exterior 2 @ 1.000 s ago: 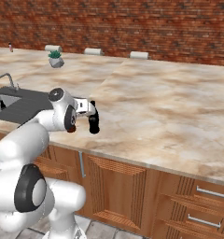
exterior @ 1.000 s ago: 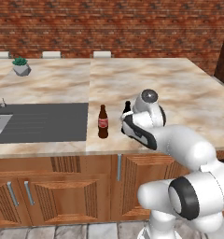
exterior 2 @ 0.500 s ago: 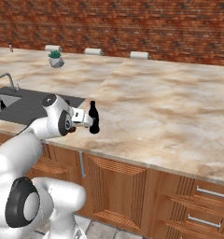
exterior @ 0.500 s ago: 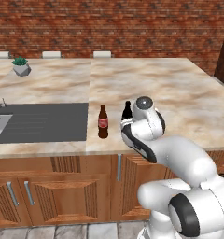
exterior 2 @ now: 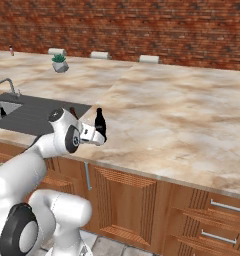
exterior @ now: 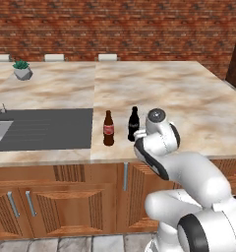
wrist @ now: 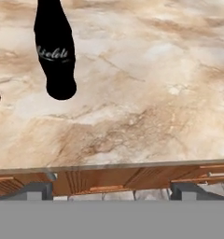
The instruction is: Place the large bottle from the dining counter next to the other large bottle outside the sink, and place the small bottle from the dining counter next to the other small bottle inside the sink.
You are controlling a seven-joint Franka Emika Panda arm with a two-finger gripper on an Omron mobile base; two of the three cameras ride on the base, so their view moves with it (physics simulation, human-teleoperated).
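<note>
Our gripper [wrist: 112, 190] has its jaws spread wide w/ nothing between them; in the hand view the two tips sit at the bottom, over the counter's front edge and the reddish cabinet fronts [wrist: 109, 179] below. In the right base view we see the gripper [exterior 2: 94, 136] just in front of the large bottle [exterior 2: 100, 123], close but apart. That near-black bottle [exterior: 133, 124] stands upright on the dining counter [exterior: 189, 98], near the front edge. In the hand view it [wrist: 54, 49] shows at upper left w/ pale script on its side, well off the line between the tips. Just beside it, on the sink side, stands the other large bottle [exterior: 108, 129], brownish w/ a red label, also upright, right next to the dark grey surround [exterior: 46, 129]. Further out, the sink [exterior 2: 4, 108] w/ chrome faucet [exterior 2: 9, 85]; a small dark bottle [exterior 2: 3, 113] sits inside the basin. A potted plant [exterior: 22, 70] stands far back on the counter, w/ the brick wall [exterior: 115, 29] behind.
</note>
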